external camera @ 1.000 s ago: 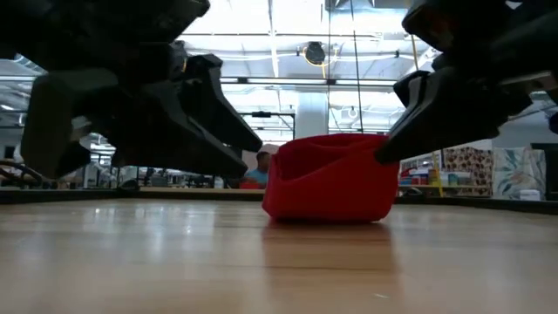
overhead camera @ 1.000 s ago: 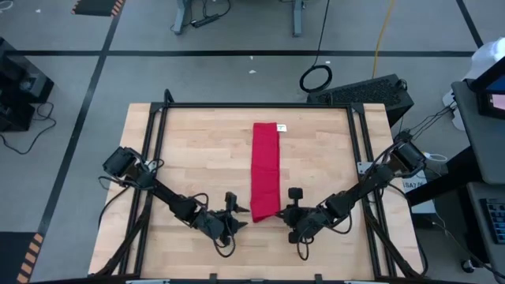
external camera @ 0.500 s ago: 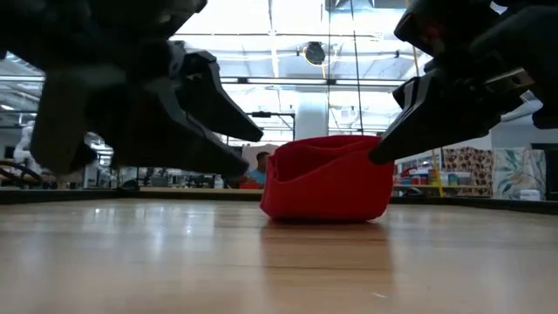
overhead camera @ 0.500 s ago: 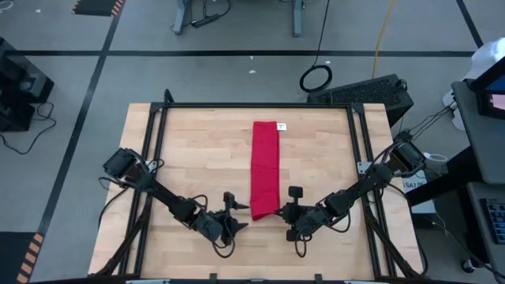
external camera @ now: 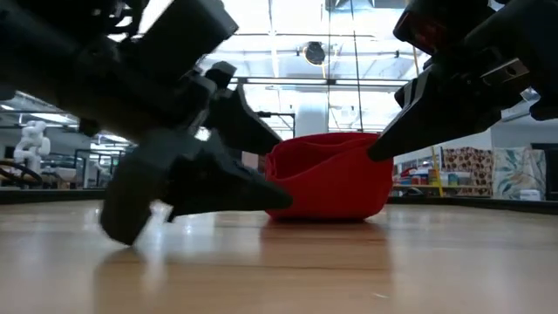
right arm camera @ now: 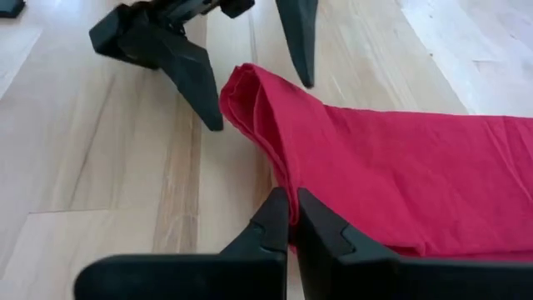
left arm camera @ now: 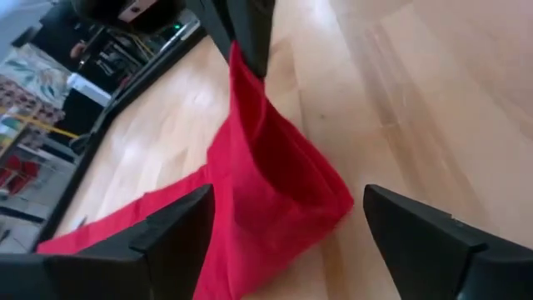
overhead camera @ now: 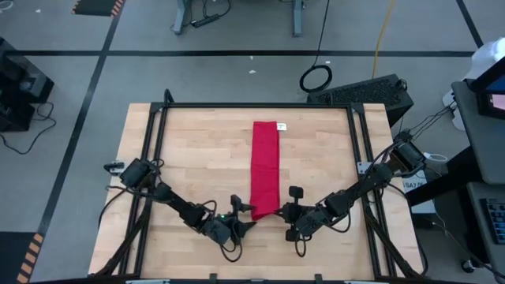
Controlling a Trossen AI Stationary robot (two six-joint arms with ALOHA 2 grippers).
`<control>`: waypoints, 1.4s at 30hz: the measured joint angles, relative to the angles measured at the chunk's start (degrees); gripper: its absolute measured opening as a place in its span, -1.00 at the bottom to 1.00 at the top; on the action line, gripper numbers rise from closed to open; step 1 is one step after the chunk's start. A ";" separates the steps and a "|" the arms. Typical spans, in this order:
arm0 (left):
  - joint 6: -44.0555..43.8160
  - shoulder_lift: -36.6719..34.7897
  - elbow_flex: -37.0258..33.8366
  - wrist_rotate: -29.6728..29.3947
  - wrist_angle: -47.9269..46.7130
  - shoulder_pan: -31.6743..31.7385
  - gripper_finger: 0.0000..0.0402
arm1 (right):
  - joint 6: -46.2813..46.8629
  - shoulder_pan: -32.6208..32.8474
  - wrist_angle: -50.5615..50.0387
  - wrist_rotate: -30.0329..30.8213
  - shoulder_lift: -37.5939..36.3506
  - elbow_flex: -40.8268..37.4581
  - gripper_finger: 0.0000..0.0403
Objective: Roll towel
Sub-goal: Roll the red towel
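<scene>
The left arm reached in low from the worktop's left edge toward the near middle, its forearm almost flat over the wood. Its left pincer stood spread wide, one finger on each side of the near end of the towel without closing on the cloth. In the left wrist view the two dark fingers framed the lifted fold of the towel, and in the low view the left pincer lay tipped down with its tips at the foot of the red bundle.

The towel was a long, narrow red strip lying down the middle of the worktop, its small white tag at the far end. Its near end was raised and folded back on itself into a soft pocket-like hump.

The right arm came in from the worktop's right edge, bent low the same way. The right pincer was pressed together, pinching the near edge of the towel and holding that corner up off the wood.

Compared with a second earlier, the left arm had swung closer to the towel and its pincer had spread a little wider, while the right pincer kept its grip in much the same place.
</scene>
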 joint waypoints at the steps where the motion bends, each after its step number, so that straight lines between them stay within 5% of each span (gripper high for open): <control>1: 0.22 0.34 0.51 -0.10 0.12 0.17 0.53 | 0.00 0.00 0.00 0.00 0.00 0.00 -1.00; 29: 1.86 0.54 1.13 -6.72 0.33 -2.07 -0.93 | 2.99 0.02 -1.48 0.02 0.00 0.00 -0.99; 37: -1.10 -1.07 1.11 -6.55 1.13 -2.22 -0.93 | 3.19 0.20 -0.97 -1.33 0.00 0.00 -0.99; 42: -6.06 -3.22 1.11 -0.78 1.10 -1.94 -0.95 | 4.88 0.20 1.78 -4.35 0.00 0.00 -0.99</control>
